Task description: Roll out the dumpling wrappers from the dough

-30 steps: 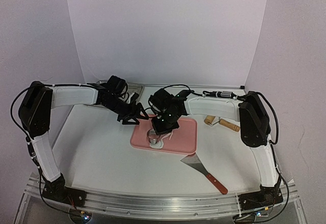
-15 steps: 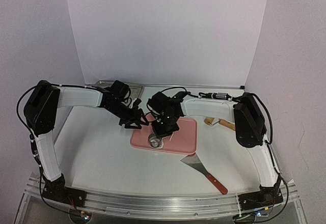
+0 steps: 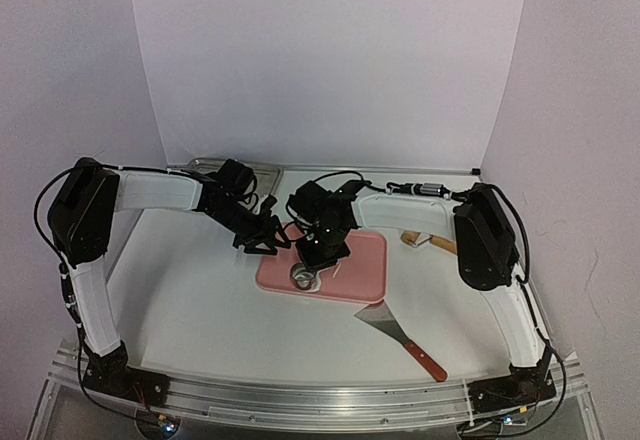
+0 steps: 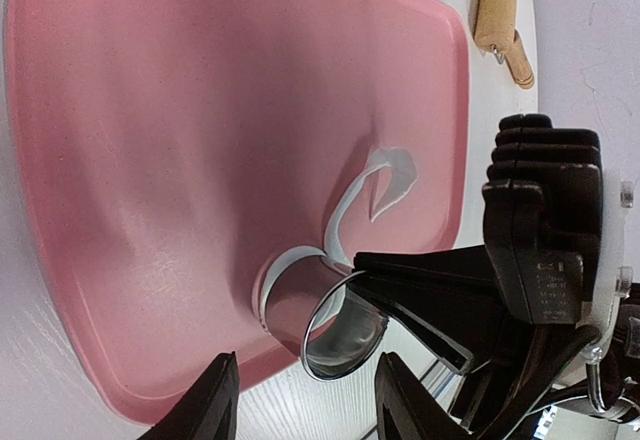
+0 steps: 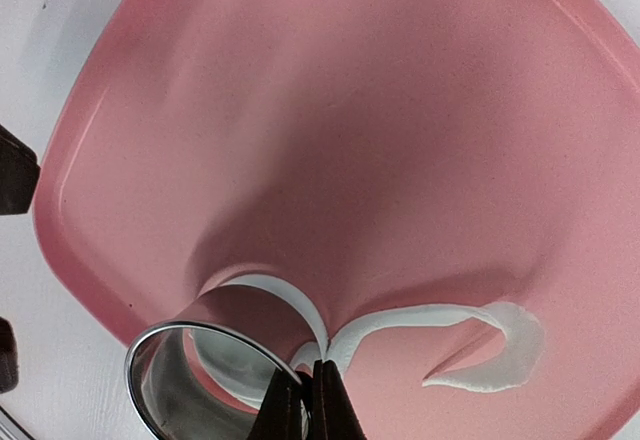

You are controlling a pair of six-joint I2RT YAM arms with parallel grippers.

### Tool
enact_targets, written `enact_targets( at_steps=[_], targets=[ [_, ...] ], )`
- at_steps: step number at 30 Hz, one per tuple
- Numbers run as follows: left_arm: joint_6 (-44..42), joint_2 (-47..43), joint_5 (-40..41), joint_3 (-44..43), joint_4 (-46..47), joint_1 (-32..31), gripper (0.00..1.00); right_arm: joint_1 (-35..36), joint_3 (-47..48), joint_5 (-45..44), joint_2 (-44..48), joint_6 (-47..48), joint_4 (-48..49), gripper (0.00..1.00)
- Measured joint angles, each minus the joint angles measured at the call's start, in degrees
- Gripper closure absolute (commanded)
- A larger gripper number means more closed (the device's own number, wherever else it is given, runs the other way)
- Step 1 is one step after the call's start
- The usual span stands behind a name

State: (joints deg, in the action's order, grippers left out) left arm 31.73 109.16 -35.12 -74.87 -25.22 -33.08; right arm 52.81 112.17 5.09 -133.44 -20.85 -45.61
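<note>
White arm links (image 3: 155, 192), black joints (image 3: 80, 210), black cables (image 3: 342, 172).

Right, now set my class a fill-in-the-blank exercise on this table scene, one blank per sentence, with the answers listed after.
1. The metal ring cutter rests on the ____ tray.
2. The right gripper is pinched shut on the cutter's ____.
3. The spatula beside the tray has a ____ handle.
4. The curled strip of dough is ____ in colour.
Missing words: pink; rim; red; white.
</note>
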Motion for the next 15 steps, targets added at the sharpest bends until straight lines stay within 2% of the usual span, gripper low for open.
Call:
enact_targets(
  at_steps=[15],
  targets=[
    [0.0, 0.6, 0.8, 0.0, -0.4, 0.0, 0.53, 0.0, 1.4, 0.1, -1.4, 0.5, -0.4, 1.0]
  ],
)
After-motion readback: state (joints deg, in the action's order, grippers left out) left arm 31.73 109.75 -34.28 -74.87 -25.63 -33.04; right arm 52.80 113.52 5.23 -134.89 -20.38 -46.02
